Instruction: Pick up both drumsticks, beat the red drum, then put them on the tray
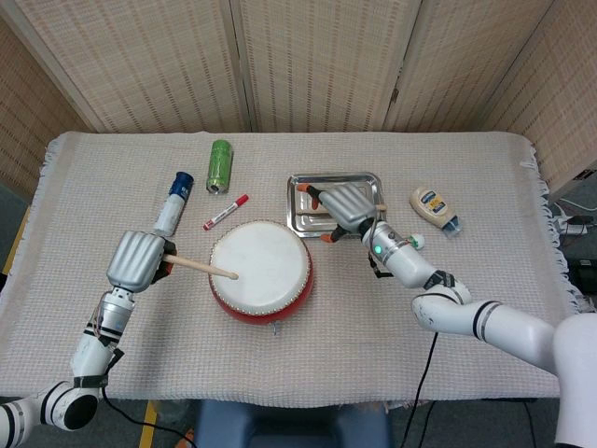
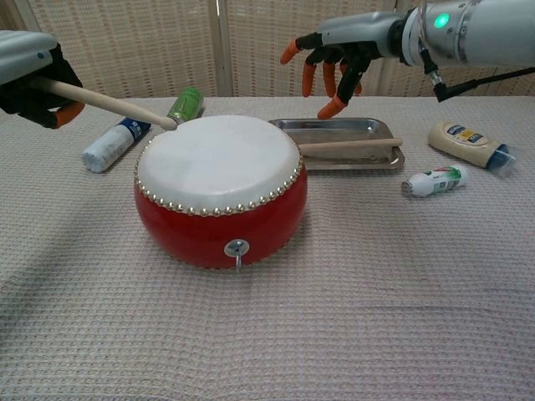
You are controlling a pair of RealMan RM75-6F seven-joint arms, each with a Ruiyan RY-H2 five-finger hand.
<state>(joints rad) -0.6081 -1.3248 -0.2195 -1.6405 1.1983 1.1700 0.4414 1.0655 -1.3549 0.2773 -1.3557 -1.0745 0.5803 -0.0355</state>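
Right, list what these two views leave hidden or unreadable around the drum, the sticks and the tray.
- Drumstick in the tray: head view, the right hand covers most of it.
- Left hand's grip on its drumstick: chest view, hand cut off by the left edge; head view shows only its back.
- Whether that stick's tip touches the red drum: neither view settles it.
- Mayonnaise bottle label: too small to read.

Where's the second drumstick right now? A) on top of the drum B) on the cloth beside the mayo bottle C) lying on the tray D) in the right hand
C: the drumstick lies across the tray, and the right hand hangs above it with fingers spread, holding nothing.
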